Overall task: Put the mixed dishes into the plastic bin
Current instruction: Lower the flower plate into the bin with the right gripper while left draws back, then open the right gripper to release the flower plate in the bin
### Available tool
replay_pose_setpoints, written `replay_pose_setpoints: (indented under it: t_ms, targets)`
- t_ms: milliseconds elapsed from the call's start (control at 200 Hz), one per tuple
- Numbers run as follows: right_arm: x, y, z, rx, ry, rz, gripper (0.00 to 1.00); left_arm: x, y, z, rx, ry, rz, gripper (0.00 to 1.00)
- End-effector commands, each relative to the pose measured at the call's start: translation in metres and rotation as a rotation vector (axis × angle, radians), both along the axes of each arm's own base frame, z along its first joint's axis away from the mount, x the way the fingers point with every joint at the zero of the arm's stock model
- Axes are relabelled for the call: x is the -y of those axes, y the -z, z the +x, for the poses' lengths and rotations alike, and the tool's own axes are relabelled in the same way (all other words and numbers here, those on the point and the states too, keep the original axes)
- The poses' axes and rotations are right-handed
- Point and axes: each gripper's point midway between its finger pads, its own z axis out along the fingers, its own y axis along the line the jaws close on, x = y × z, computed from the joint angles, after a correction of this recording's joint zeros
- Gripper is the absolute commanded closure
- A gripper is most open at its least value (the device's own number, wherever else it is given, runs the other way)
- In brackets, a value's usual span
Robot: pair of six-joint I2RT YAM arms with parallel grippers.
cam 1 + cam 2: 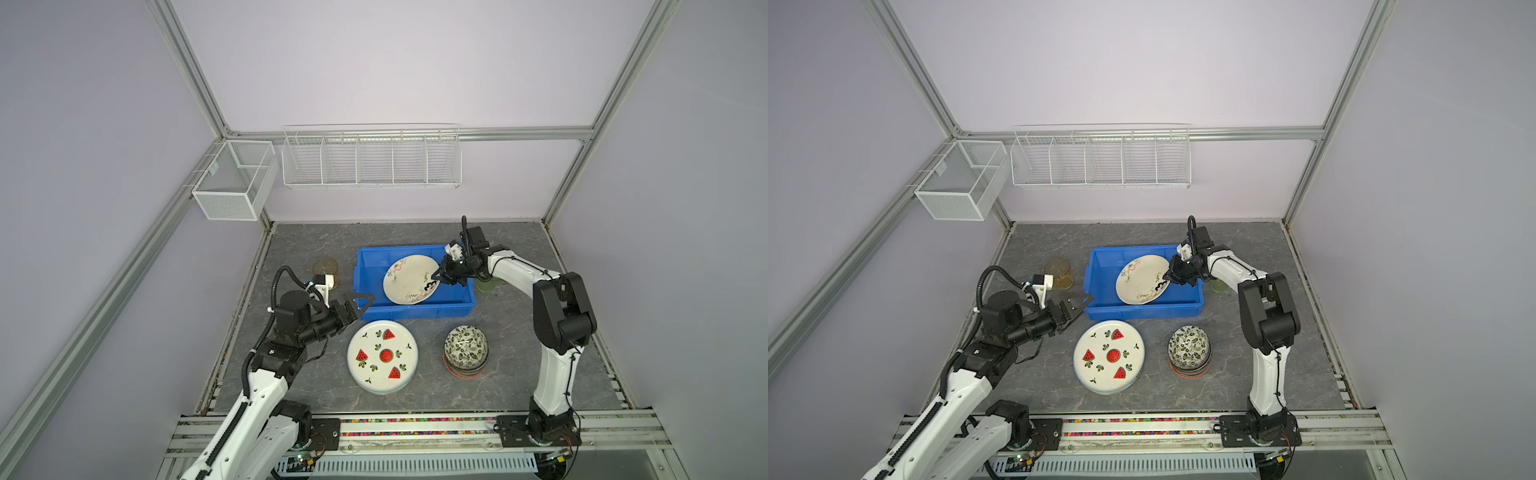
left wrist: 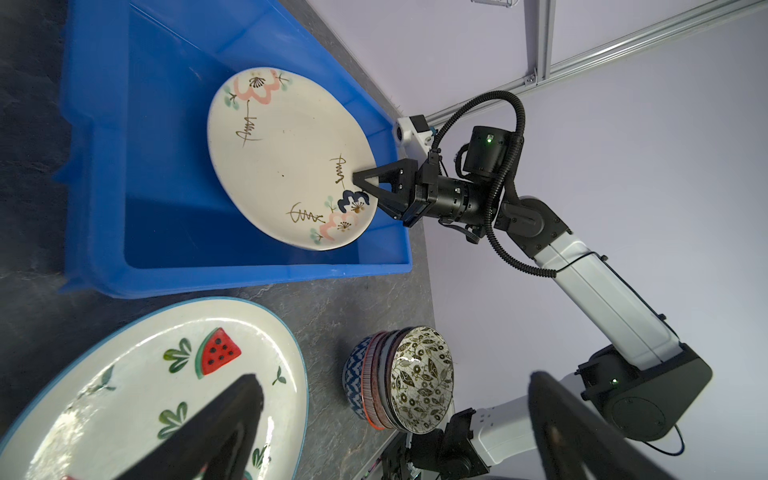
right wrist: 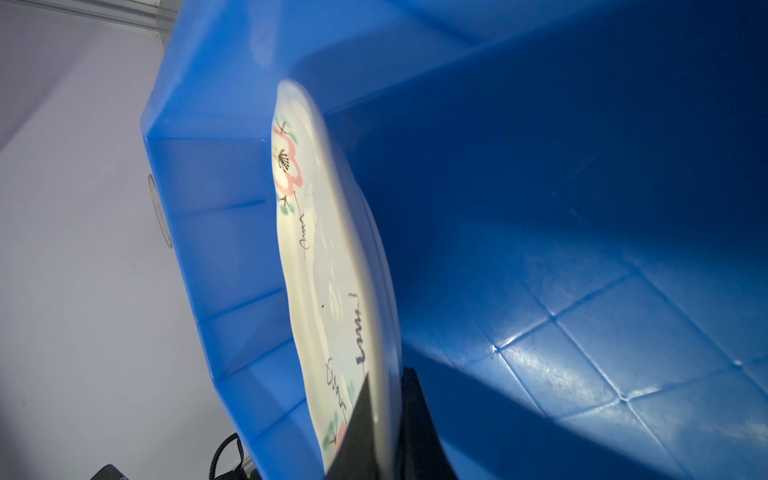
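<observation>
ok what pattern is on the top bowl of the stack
The top bowl has dark leaves and flowers on white, clearest in the left wrist view.

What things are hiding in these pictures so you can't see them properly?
- Green glass cup: both top views, mostly covered by the right arm.
- Amber glass cup: both top views, part covered by the left wrist camera.
- Stacked bowls: top views, the top bowl hides those beneath; exact count unclear.
- Cream plate: whether its low edge touches the blue bin floor; the plate covers that spot.
</observation>
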Motion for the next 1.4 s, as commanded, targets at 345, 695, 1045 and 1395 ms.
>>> replay_pose_setpoints:
  t_ms: [345, 695, 1045, 1395]
  targets:
    - [-0.001, -0.015, 0.007, 0.071, -0.022, 0.010, 0.87, -0.005, -0.003, -0.003, 0.020, -0.027, -0.020, 0.01]
    - [0.000, -0.003, 0.006, 0.053, -0.020, -0.017, 0.87, -0.005, -0.001, -0.004, 0.012, -0.027, -0.022, 0.01]
    - [0.000, 0.008, 0.004, 0.037, -0.016, -0.037, 0.84, -0.006, 0.001, -0.006, 0.008, -0.029, -0.023, 0.01]
    - [0.007, 0.017, 0.004, 0.036, -0.004, -0.100, 0.81, -0.006, 0.005, -0.007, 0.002, -0.031, -0.022, 0.01]
